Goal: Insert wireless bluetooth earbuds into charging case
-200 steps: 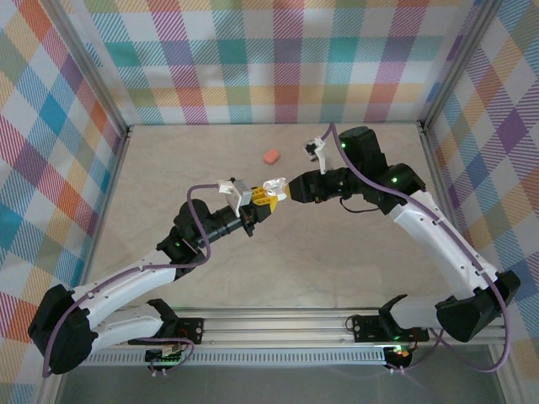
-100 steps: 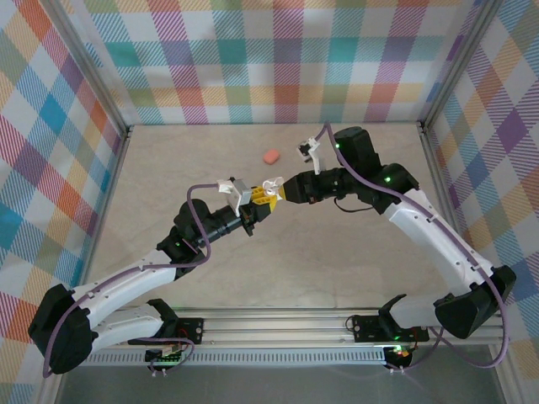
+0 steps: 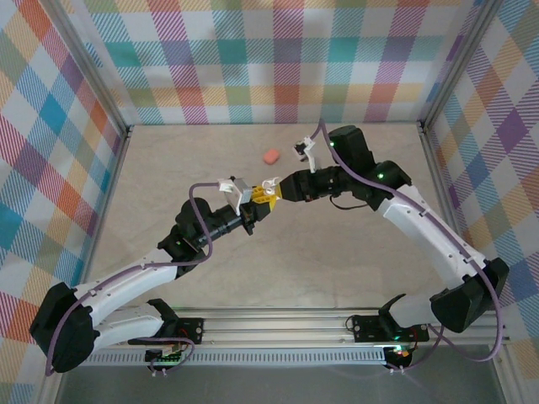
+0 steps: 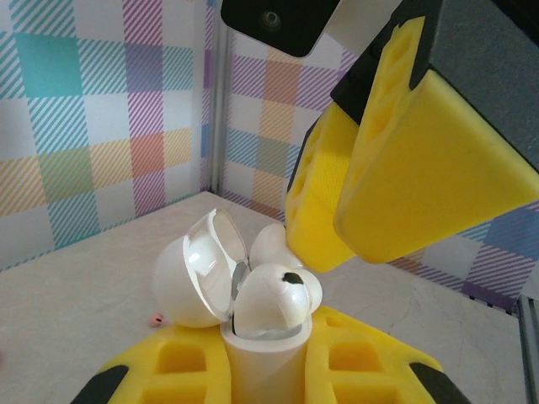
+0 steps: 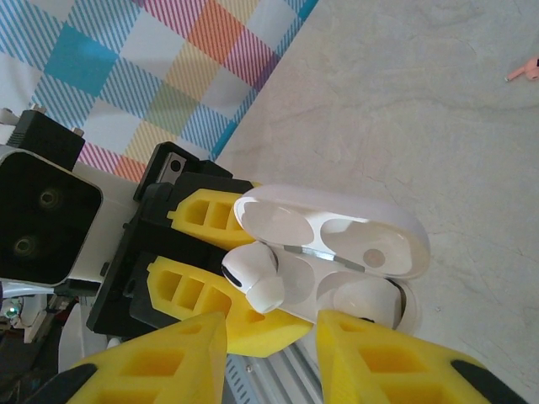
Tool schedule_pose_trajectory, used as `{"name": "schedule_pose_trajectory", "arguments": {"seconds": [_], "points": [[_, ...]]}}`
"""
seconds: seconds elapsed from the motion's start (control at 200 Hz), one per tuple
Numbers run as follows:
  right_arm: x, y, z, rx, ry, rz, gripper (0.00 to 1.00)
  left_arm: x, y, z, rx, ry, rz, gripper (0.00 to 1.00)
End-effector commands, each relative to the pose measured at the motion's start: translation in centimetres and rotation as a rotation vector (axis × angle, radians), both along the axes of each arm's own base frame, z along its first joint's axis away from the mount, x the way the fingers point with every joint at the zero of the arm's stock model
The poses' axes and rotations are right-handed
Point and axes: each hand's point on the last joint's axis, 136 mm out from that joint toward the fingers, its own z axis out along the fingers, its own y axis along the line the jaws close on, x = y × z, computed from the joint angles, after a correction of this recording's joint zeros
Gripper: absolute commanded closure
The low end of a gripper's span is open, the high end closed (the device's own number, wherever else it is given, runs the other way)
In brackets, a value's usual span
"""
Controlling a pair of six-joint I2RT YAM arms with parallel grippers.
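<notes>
Found left tool point(image 4: 261, 370) clamped shut on glossy white charging case point(image 5: 337, 227), lid open. Found right tool point(image 5: 269, 337) part open and empty, white earbud point(image 5: 250, 276) just beyond its tips.

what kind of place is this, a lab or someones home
Most likely a robot test cell in a lab, not a home. Plaid backdrop walls on an aluminium frame box in a stone-look tabletop. The left arm and right arm are bolted to a rail at its near edge.
</notes>
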Motion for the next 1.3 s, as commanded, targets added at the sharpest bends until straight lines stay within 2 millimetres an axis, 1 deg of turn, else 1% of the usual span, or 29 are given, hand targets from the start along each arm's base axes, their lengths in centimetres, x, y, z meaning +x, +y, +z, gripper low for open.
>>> {"name": "schedule_pose_trajectory", "arguments": {"seconds": [0.0, 0.065, 0.15, 0.215, 0.27, 0.425, 0.59, 0.665, 0.725, 0.77, 0.845, 0.935, 0.99, 1.085, 1.205, 1.295], "points": [[0.1, 0.8, -0.1, 0.003, 0.012, 0.029, 0.66, -0.4, 0.0, 3.1, -0.071, -0.064, -0.018, 1.0], [-0.1, 0.8, 0.1, 0.007, 0.016, 0.038, 0.66, -0.4, 0.1, 3.0, -0.069, -0.065, -0.014, 1.0], [-0.7, 0.8, 1.2, 0.025, 0.01, 0.059, 0.67, -0.2, 0.1, 2.7, -0.06, -0.063, -0.006, 1.0], [-0.9, 0.5, 1.8, 0.015, 0.001, 0.06, 0.76, -0.2, 0.2, 2.6, -0.059, -0.064, -0.003, 1.0], [-1.0, 0.1, 2.2, -0.003, -0.013, 0.054, 0.79, -0.1, 0.2, 2.5, -0.057, -0.062, -0.001, 1.0], [-1.1, -0.5, 2.7, -0.037, -0.039, 0.039, 0.79, -0.2, 0.2, 2.5, -0.057, -0.061, -0.006, 1.0], [-1.0, -0.9, 3.1, -0.049, -0.065, 0.028, 0.78, -0.5, 0.6, 2.4, -0.059, -0.062, 0.004, 1.0], [-0.8, -1.0, 2.8, -0.061, -0.067, 0.023, 0.78, -0.5, 0.8, 2.3, -0.057, -0.062, 0.008, 1.0], [-1.1, -0.7, 2.9, -0.048, -0.062, 0.041, 0.78, -0.6, 0.9, 2.2, -0.049, -0.066, 0.007, 1.0], [-1.5, -0.4, 3.3, -0.024, -0.067, 0.063, 0.78, -0.6, 0.9, 2.0, -0.046, -0.067, 0.009, 1.0], [-2.4, 0.0, 4.0, -0.005, -0.117, 0.102, 0.78, -0.6, 0.9, 1.8, -0.042, -0.064, 0.008, 1.0], [-2.9, -0.1, 3.7, -0.062, -0.22, 0.109, 0.79, -0.8, 0.7, 2.0, -0.045, -0.065, -0.01, 1.0], [-2.9, -0.2, 3.4, -0.102, -0.252, 0.108, 0.79, -0.9, 0.5, 2.2, -0.046, -0.065, -0.021, 1.0], [-3.0, -0.2, 3.0, -0.146, -0.241, 0.118, 0.82, -0.9, 0.4, 2.2, -0.043, -0.06, -0.029, 1.0], [-3.9, 0.7, 3.6, -0.105, -0.209, 0.164, 0.86, -0.9, 0.4, 2.2, -0.044, -0.056, -0.029, 1.0], [-4.1, 1.3, 3.7, -0.087, -0.195, 0.176, 0.87, -0.9, 0.3, 2.2, -0.046, -0.053, -0.031, 1.0]]}}
